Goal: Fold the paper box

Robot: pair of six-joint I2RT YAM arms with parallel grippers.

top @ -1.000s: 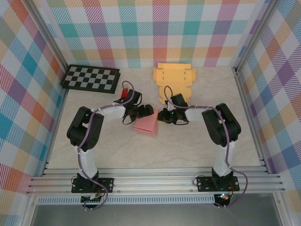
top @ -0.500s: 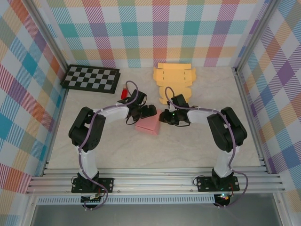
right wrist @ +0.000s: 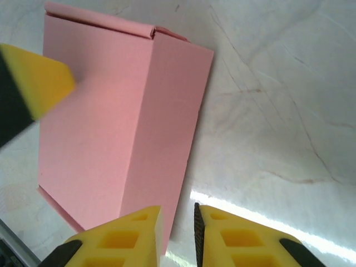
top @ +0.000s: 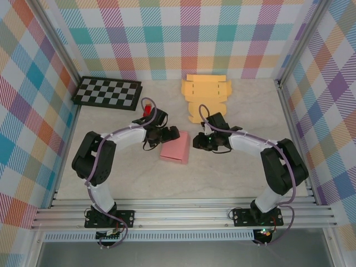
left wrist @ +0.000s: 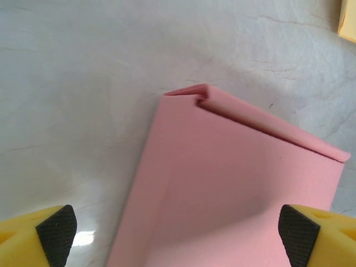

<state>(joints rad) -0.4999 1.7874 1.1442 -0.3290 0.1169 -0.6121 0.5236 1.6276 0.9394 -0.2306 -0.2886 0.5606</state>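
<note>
Probably light, thin and crease-prone, the pink paper box (top: 174,147) mid-frame wants pinching at its folded edge — left hand (left wrist: 178,240) spread wide, right hand (right wrist: 178,222) nearly pressed together, empty.

Folded pink paper box (top: 174,147), lying level

A lab cell: plaid walls (top: 189,39), aluminium rails (top: 183,214), checkerboard (top: 108,93).
</note>
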